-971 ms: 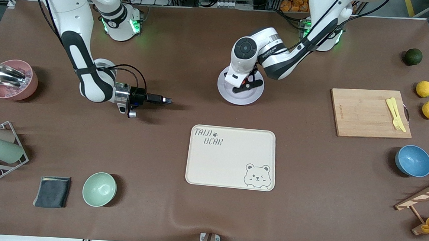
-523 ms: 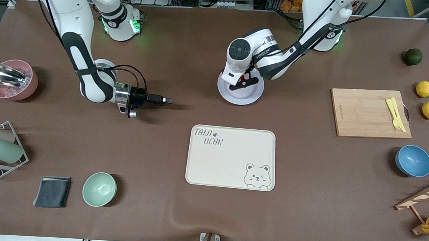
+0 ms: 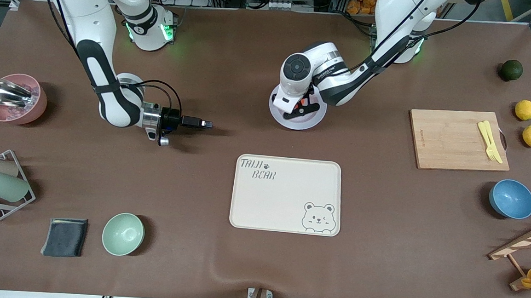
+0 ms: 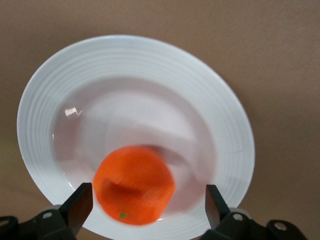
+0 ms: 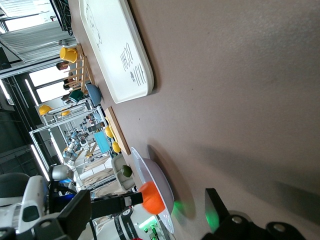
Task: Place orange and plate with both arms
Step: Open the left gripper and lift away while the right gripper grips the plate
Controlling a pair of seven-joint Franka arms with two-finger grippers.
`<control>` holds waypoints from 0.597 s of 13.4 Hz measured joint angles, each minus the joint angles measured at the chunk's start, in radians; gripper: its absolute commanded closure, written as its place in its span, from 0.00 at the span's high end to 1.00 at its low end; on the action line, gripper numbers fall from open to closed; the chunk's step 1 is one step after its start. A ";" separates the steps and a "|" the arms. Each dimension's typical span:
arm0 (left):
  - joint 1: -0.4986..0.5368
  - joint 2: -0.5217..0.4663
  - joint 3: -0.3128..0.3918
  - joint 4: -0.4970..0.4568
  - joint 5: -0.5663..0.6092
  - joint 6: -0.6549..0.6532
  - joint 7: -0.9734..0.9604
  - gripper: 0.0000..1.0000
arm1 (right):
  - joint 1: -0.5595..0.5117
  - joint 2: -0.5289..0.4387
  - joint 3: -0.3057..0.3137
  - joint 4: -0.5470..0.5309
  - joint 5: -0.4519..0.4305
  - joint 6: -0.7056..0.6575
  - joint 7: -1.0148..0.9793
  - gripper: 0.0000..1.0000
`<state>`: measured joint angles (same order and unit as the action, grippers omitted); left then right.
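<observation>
While the right arm waits, these lines give the scene:

Orange: the orange (image 4: 134, 184) lies in the well of the plate (image 4: 220, 120), off toward one side of the well rather than at its middle; its shape is smeared in the left wrist view.

Plate: round, pale, ribbed on its wide rim; it sits flat on the brown table (image 3: 379, 248), farther from the front camera than the cream bear tray (image 3: 285, 195) and roughly midway between the two ends of the table.

Left gripper: the left gripper (image 4: 146, 205) hangs over the plate with its fingers (image 4: 80, 206) spread wide; the orange sits between them, with a gap visible on each side and a wider one toward one finger, so neither pad touches the fruit. In the front view the left arm's wrist covers most of the plate and only a sliver of orange shows beneath it.

Right gripper: the right gripper (image 3: 206, 124) is held low over bare table, toward the right arm's end from the plate and well apart from it, pointing toward the plate; its fingers (image 5: 75, 212) stand apart with nothing between them.

Seen from the right wrist: the orange (image 5: 151, 197) shows as a bright spot on the plate's rim line (image 5: 159, 186), with the left arm's black fingers beside it.
</observation>
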<state>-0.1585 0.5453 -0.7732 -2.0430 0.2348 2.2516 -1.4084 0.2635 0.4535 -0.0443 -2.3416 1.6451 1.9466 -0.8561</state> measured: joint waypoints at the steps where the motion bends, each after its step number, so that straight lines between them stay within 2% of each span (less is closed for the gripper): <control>1: 0.000 -0.004 0.000 0.017 0.007 -0.015 -0.005 1.00 | 0.000 0.000 0.000 0.000 0.000 0.000 0.000 1.00; 4: 0.008 -0.025 0.002 0.118 0.042 -0.123 -0.011 1.00 | 0.001 0.000 0.001 0.000 0.011 0.000 0.000 1.00; 8: 0.026 -0.044 0.048 0.274 0.068 -0.232 0.004 1.00 | 0.063 0.001 0.002 0.000 0.108 0.047 -0.003 1.00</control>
<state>-0.1326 0.5011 -0.7252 -1.7689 0.3024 2.0191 -1.4045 0.3263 0.4543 -0.0422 -2.3416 1.7527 1.9937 -0.8590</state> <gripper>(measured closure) 0.000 0.000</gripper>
